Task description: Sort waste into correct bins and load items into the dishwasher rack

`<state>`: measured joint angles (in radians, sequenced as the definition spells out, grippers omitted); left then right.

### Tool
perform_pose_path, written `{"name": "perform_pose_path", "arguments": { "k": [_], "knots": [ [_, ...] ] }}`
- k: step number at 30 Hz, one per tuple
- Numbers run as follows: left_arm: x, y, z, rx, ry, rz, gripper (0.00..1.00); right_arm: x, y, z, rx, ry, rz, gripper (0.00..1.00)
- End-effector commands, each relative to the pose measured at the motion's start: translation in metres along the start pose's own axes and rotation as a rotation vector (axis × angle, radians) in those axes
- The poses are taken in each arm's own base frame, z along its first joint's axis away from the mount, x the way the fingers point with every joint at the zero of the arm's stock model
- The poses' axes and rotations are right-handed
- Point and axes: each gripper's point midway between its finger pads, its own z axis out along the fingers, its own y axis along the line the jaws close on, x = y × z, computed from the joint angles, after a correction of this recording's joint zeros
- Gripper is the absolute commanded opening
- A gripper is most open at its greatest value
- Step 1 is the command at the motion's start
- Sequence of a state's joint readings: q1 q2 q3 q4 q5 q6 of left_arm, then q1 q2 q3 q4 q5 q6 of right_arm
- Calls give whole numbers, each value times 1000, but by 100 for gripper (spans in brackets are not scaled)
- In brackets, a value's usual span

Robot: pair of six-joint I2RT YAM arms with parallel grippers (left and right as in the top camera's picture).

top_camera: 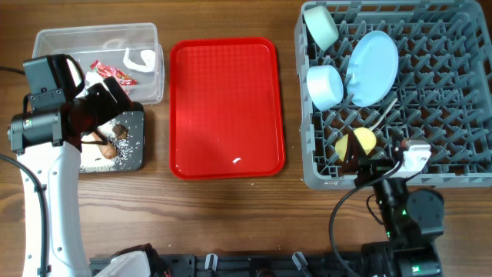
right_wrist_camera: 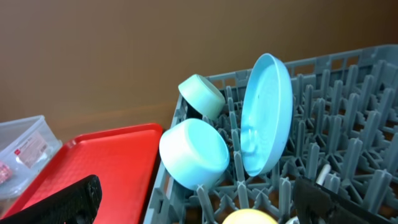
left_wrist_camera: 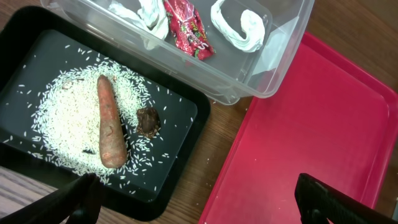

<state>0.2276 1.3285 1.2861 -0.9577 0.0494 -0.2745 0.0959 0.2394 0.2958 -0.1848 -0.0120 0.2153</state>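
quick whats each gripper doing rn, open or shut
Left gripper: open, holding nothing.
Right gripper: open, holding nothing.

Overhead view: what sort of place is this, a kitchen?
Likely a test bench staged as a dish-clearing station: a grey dishwasher rack of dishes on a wooden table, a red tray, and a clear tub and black tray holding scraps.
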Motion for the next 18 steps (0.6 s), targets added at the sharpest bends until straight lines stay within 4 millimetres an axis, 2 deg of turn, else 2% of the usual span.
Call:
{"name": "perform_pose_path", "arguments": {
  "k": [1,9,18],
  "knots": [
    [-5,2,-4,-10,-21,1,100,12,1,-2,-33,-37,-33,100],
    [-5,2,-4,-10,-21,1,100,47,-7,7,-41,-103,-35,100],
    [-5,2,-4,-10,-21,1,100,44,-8,5,-31,-119,-80,100]
  ]
}}
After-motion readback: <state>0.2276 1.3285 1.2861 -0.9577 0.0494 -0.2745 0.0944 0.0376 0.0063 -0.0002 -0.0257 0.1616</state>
